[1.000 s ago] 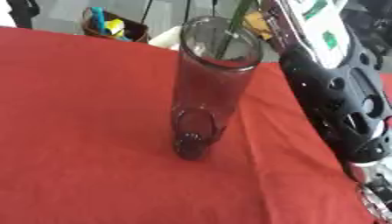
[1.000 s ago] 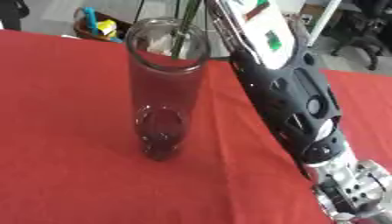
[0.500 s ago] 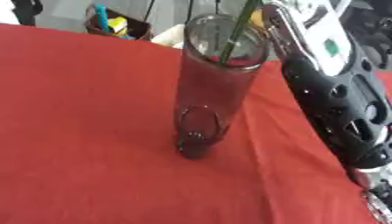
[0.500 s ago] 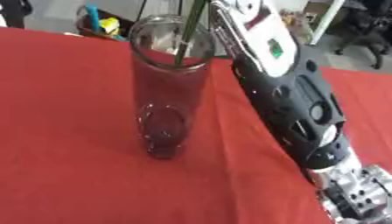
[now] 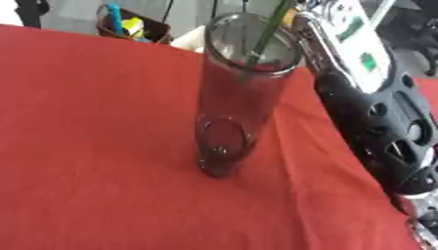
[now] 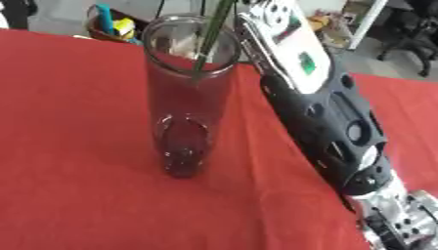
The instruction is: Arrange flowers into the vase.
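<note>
One green stem [image 6: 211, 33] inside the upright clear vase [image 6: 185, 102] on red cloth [image 6: 77, 146]; hand states impossible to tell.

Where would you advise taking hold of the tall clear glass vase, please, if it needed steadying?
Probably round the middle of the tall clear glass vase, coming from its right. It stands upright on the red tablecloth and tapers towards its base, so fingers can wrap it there. A green stem pokes out of the mouth, and the robot's right arm lies along its right side.
</note>
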`<state>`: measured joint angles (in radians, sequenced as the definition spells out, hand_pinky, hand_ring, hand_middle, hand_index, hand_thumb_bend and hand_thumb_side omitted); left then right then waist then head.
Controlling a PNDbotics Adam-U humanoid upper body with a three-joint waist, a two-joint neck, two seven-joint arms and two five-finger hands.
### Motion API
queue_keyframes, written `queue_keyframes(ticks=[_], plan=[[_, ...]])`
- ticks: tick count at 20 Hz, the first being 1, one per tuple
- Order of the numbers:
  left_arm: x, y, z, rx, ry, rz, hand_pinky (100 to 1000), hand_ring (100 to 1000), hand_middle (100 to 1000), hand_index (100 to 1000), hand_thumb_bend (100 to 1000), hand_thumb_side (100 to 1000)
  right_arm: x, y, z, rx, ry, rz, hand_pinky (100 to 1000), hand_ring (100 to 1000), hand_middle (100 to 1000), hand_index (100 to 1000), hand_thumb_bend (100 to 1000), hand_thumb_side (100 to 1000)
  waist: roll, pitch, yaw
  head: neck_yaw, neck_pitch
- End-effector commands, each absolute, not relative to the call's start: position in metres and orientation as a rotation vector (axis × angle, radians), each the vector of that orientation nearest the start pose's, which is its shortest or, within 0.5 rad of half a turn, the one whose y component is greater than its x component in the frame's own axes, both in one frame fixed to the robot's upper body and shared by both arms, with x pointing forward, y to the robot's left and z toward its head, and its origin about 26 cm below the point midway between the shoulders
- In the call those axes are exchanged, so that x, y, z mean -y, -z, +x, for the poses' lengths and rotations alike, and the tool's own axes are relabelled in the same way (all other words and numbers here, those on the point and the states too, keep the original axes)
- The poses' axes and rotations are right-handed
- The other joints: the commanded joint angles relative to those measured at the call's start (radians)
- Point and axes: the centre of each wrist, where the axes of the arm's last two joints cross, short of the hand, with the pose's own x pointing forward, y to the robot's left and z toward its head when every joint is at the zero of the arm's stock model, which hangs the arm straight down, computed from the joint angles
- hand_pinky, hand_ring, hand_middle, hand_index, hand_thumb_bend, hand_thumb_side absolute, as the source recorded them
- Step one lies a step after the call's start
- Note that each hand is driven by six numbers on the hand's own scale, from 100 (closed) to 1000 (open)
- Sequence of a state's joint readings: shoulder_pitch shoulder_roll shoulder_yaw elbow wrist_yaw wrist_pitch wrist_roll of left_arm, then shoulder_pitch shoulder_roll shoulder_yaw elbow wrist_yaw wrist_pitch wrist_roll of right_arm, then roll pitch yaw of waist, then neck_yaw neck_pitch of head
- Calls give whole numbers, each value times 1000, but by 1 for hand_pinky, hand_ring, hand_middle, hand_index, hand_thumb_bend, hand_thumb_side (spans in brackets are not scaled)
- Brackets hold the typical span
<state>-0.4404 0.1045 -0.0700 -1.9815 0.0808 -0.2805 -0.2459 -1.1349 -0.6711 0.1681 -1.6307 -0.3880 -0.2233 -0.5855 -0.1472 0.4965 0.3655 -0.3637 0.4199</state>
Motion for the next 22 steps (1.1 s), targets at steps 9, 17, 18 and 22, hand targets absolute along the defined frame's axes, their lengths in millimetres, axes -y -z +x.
queue_keyframes(ticks=[9,17,18,22], plan=[[-190,-227,307,-3438,-732,462,525,594,815,794,100,982,230,-436,342,-3239,-75,5,100,100,100,100,100,546,3,-3,1,-4,-28],[-190,-226,307,-3440,-742,453,527,595,817,794,100,983,231,-434,340,-3217,-36,13,100,100,100,100,100,529,1,2,-4,1,-20],[-191,-226,307,-3442,-745,451,527,595,817,794,100,983,231,-434,339,-3218,-28,15,100,100,100,100,100,528,1,1,-6,3,-18],[-192,-225,307,-3450,-748,445,528,595,818,794,100,983,231,-435,334,-3216,-5,9,100,100,100,100,100,527,1,-6,-16,12,-11]])
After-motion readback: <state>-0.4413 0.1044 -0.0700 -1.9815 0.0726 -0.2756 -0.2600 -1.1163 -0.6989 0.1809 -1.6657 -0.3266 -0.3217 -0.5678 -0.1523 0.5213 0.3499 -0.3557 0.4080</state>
